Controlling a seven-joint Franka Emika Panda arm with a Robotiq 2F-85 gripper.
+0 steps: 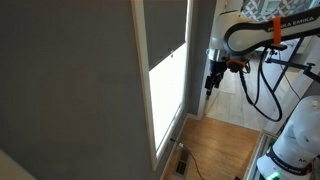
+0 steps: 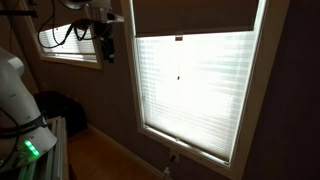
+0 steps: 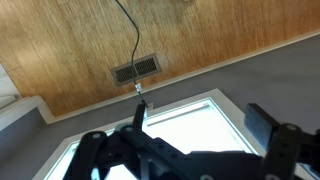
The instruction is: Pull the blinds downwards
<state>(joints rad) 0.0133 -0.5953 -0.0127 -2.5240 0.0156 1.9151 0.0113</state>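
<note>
The black Robotiq gripper (image 1: 212,82) hangs with fingers apart, empty, just beside the white window frame (image 2: 136,80) with open air between. The flat dark grey roller blinds (image 2: 195,14) cover the frame's top only, their straight edge above the bright pane (image 2: 195,90). A wooden floor (image 1: 225,145) lies below the frame.

We see a white Panda arm (image 1: 262,30) with EMIKA lettering (image 1: 296,22), black Robotiq gripper (image 1: 211,87), looping black cables (image 1: 255,95), orange strap (image 1: 277,30), green base light (image 2: 30,150).

Grey walls (image 1: 70,80) flank a bright white window pane (image 2: 195,90) above a wooden floor (image 1: 222,145) with a vent (image 3: 135,70).
</note>
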